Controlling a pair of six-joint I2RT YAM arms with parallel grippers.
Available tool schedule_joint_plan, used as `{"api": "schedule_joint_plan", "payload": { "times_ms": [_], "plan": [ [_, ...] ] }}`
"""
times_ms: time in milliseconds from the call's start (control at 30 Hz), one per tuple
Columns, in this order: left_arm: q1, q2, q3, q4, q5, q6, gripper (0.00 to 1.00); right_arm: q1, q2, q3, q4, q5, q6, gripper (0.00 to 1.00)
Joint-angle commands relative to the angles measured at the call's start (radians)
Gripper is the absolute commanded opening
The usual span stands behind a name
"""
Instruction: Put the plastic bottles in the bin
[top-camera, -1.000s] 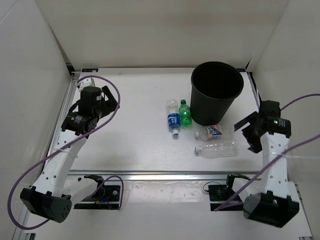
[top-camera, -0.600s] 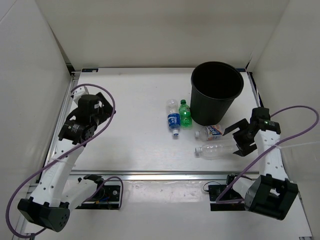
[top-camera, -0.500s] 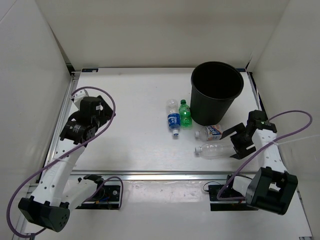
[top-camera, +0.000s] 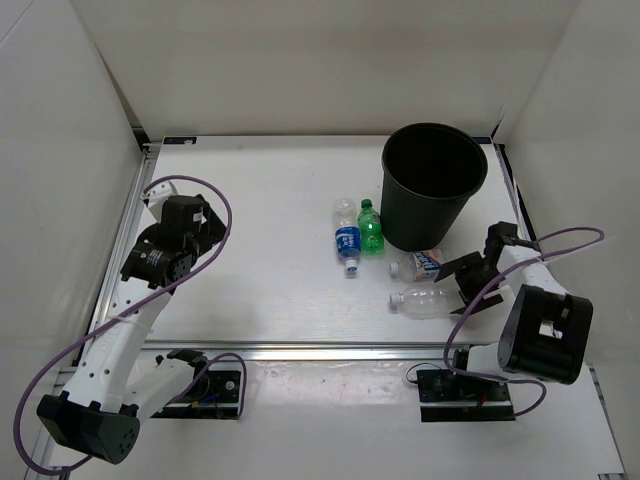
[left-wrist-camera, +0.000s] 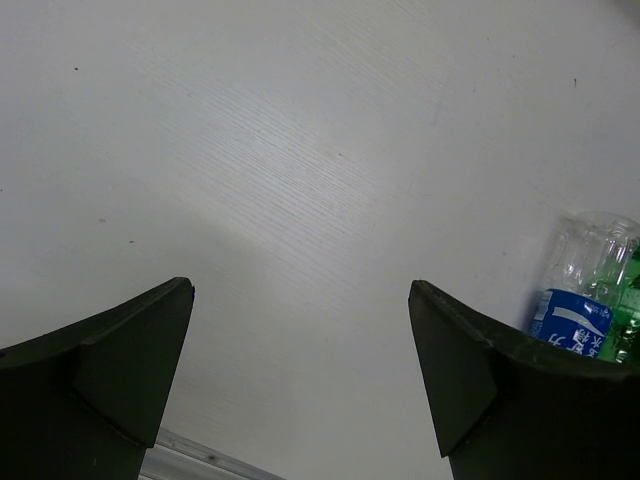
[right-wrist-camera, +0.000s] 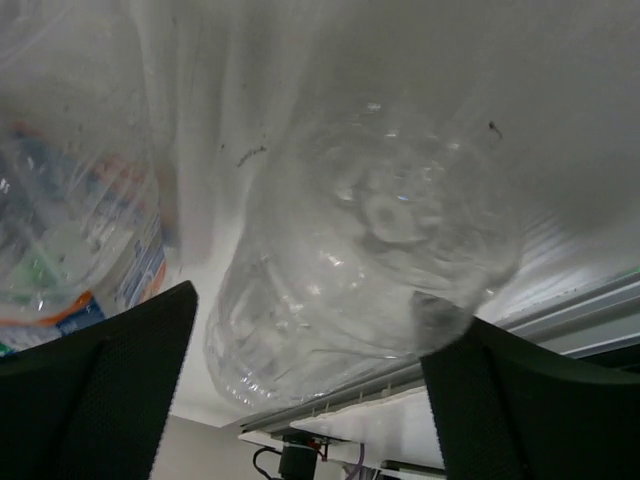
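Note:
The tall black bin (top-camera: 428, 218) stands at the back right. Left of it lie the blue-label bottle (top-camera: 347, 241) and the green bottle (top-camera: 370, 229). In front of it lie the white-red-blue label bottle (top-camera: 426, 263) and the plain clear bottle (top-camera: 428, 298). My right gripper (top-camera: 466, 284) is open, low at the plain bottle's base end. In the right wrist view the gripper (right-wrist-camera: 310, 330) has that bottle's base (right-wrist-camera: 370, 240) between its fingers, with the labelled bottle (right-wrist-camera: 70, 230) at left. My left gripper (top-camera: 205, 226) is open and empty at far left; its wrist view (left-wrist-camera: 300, 300) shows the blue-label bottle (left-wrist-camera: 582, 305).
White walls close in the table at the back and both sides. A metal rail (top-camera: 330, 349) runs along the near edge of the table. Purple cables loop from both arms.
My right arm has swung in from the right side and come down to the plain clear bottle's base end. My left arm has drawn slightly back toward the near edge.

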Motion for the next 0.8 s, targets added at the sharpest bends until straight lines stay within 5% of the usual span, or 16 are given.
{"api": "schedule_joint_plan", "payload": {
  "times_ms": [0, 133, 333, 567, 633, 767],
  "plan": [
    [-0.006, -0.01, -0.012, -0.007, -0.024, 0.025, 1.0, -0.013, 0.057, -0.016, 0.045, -0.019, 0.015, 0.88],
    [-0.006, 0.013, -0.012, -0.007, -0.024, 0.025, 1.0, -0.022, 0.082, -0.006, -0.012, -0.019, -0.008, 0.67],
    [-0.006, 0.031, -0.003, -0.007, -0.095, -0.003, 1.0, -0.022, -0.177, 0.13, -0.3, 0.048, -0.019, 0.53],
    [-0.006, 0.075, 0.007, -0.007, -0.078, -0.004, 1.0, -0.022, -0.37, 0.725, -0.578, 0.091, -0.037, 0.51],
    [-0.006, 0.085, 0.007, 0.009, -0.016, 0.006, 1.0, -0.022, -0.303, 0.985, -0.579, 0.128, -0.074, 0.51],
    [-0.006, 0.127, 0.007, 0.055, 0.1, 0.016, 1.0, 0.015, -0.168, 1.242, -0.445, 0.249, -0.146, 0.51]
  ]
}}
